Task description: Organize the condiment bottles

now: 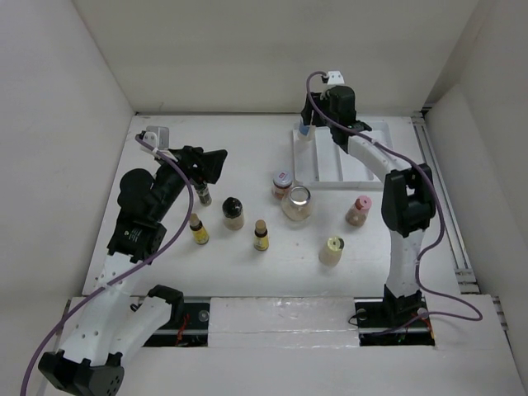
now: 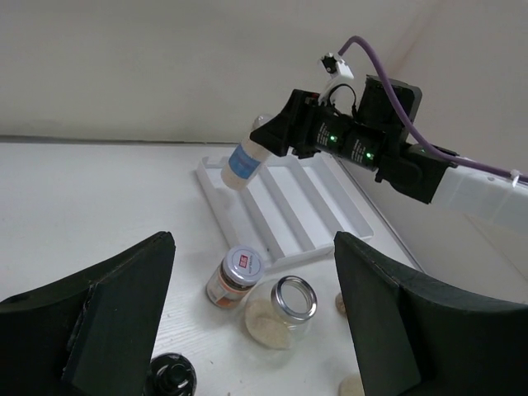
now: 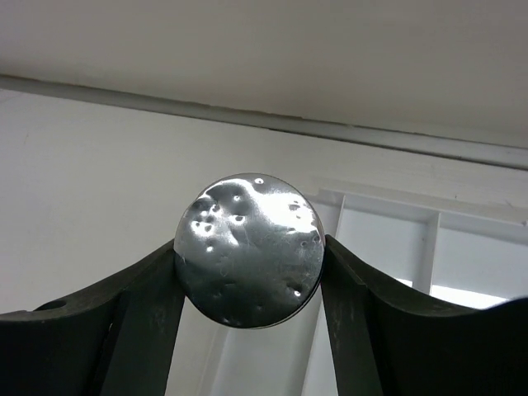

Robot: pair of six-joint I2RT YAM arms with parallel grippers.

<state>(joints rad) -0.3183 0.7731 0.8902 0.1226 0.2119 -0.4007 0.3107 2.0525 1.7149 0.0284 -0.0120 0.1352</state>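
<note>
My right gripper [image 3: 249,257] is shut on a small bottle with a dented silver cap [image 3: 249,250]. From the left wrist view this is a white bottle with a blue label [image 2: 242,162], held tilted above the left edge of the white ridged tray [image 2: 290,206]. My left gripper [image 2: 254,239] is open with nothing between its fingers, and it hovers at the left of the table [image 1: 216,162]. Ahead of it stand a red-white capped jar [image 2: 235,276] and a clear glass jar with a silver rim [image 2: 285,309]. More condiment bottles stand mid-table: two yellow-labelled ones [image 1: 198,229] [image 1: 261,236] and a black-capped jar [image 1: 233,213].
A thin black-capped bottle [image 1: 203,194] stands just under my left gripper. A pink-capped bottle [image 1: 358,210] and a pale yellow-capped one [image 1: 332,251] stand by the right arm. The tray [image 1: 363,169] lies at the back right, near the white walls.
</note>
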